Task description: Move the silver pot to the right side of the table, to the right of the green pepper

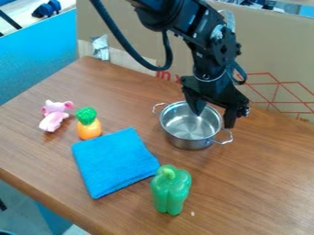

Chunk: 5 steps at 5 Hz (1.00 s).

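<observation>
The black gripper (215,118) hangs over the right side of a shiny metal pot (189,137), its fingers apart with nothing held between them. One finger is above the pot's opening, the other above or beside its right rim; whether either touches the metal I cannot tell. The pot stands upright with a looped handle on each of two sides, and its visible inside holds nothing. In front of it stands a green toy pepper (171,190). A folded blue cloth (114,161) lies to the left of the pepper.
Left of the pot are an orange toy with a green top (89,124) and a pink toy animal (54,115). A cardboard wall (279,69) runs behind the wooden table (257,183), and the table's front edge crosses the lower left.
</observation>
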### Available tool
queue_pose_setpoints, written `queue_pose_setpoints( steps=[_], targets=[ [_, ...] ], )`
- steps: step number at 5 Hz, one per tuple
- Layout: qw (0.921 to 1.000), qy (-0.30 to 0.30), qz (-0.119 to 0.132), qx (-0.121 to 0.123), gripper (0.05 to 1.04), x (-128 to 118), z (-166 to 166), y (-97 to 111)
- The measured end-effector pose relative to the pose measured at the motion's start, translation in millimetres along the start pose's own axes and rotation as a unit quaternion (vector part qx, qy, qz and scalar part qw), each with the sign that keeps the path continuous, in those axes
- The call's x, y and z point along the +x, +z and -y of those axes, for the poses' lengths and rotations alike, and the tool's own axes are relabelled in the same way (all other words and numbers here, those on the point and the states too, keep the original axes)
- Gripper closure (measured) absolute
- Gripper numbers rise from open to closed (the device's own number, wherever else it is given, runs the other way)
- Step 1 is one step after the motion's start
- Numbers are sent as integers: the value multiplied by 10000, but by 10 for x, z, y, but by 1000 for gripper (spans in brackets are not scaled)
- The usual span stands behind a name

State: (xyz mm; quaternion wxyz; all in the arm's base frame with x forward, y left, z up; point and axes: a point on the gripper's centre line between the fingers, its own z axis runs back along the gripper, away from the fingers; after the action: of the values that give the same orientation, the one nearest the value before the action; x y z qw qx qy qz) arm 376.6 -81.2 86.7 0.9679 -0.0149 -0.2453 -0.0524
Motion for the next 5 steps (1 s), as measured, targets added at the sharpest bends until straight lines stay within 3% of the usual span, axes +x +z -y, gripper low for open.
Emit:
queue_pose_setpoints(
  steps=[3,5],
  targets=[
    [9944,958,-71,437,82,84,-40,-256],
    [9918,1205,-107,407,82,116,-32,-340]
  ],
)
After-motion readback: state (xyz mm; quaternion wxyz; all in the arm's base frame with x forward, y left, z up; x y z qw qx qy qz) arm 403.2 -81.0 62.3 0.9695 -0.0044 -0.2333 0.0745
